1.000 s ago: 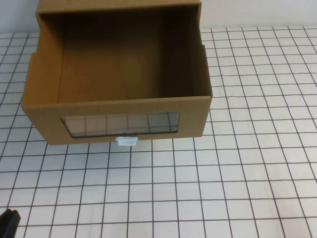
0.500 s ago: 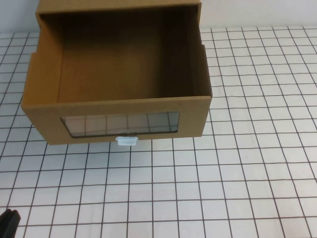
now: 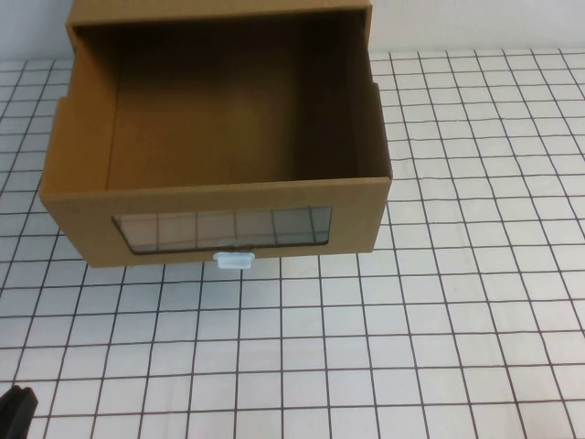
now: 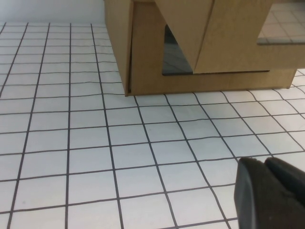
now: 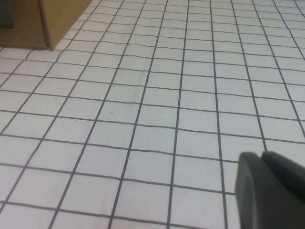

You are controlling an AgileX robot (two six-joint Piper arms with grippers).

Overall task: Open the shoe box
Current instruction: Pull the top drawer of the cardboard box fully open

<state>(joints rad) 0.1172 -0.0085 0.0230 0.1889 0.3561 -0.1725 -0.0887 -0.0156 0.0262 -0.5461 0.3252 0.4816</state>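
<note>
Now shoe box (image 3: 356, 219) sits well beyond left gripper (image 4: 265, 167), right gripper (image 5: 263, 160).

Shoe box (image 3: 219, 197) sits at the far left of the counter (image 3: 411, 347). Its sleeve (image 3: 219, 9) is at the back and the drawer (image 3: 82, 137) sticks out toward the robot. Window (image 3: 222, 229) in the drawer's front wall, pull tab (image 3: 232, 260) just below it. Left pincer (image 3: 16, 412) at the near-left corner, well in front of the box. Right pincer (image 5: 263, 160) low over the counter, well apart from the box.
</note>
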